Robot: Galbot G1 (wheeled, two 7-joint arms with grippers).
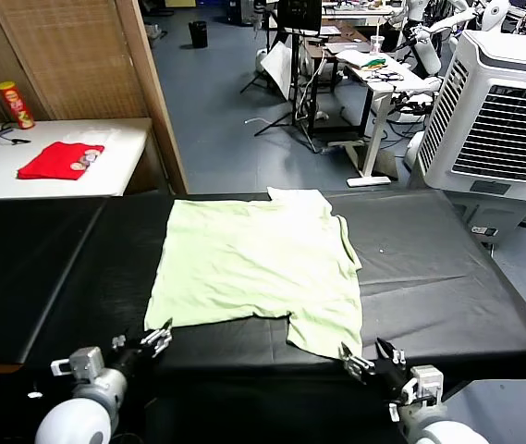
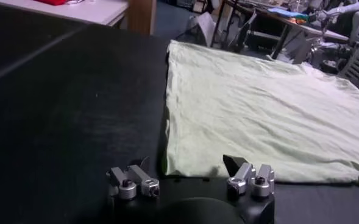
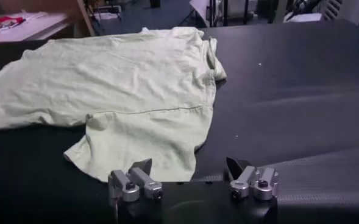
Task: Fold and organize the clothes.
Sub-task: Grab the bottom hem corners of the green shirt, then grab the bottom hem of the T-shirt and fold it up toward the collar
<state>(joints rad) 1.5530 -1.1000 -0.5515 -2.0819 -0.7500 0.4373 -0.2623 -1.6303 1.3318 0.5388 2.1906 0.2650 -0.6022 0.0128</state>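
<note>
You are looking down at a long black table [image 1: 429,277] with a pale green T-shirt [image 1: 253,268] spread flat near its middle. The shirt lies wrinkled, one sleeve [image 1: 323,328] trailing toward your near edge and the other [image 1: 299,197] pointing away. No print shows on the upward face.

Your left gripper [image 1: 158,339] sits low at the near edge, just beside the shirt's near left corner. Its fingers [image 2: 133,181] are spread wide, and nothing is held between them. In the left wrist view the corner of the cloth lies right in front of the gap, which suggests the arm is lined up to take that corner.

Your right gripper [image 1: 370,359] sits at the near edge too, just beside the tip of the trailing sleeve. Its fingers [image 3: 136,179] are also spread apart and empty, with the sleeve hem close ahead.

Both arms appear placed to pick up the near edge together. The fold itself looks not yet begun.

On a white side table [image 1: 124,157] well apart at the far left, a red garment [image 1: 59,159] lies beside a red can [image 1: 15,104].
</note>
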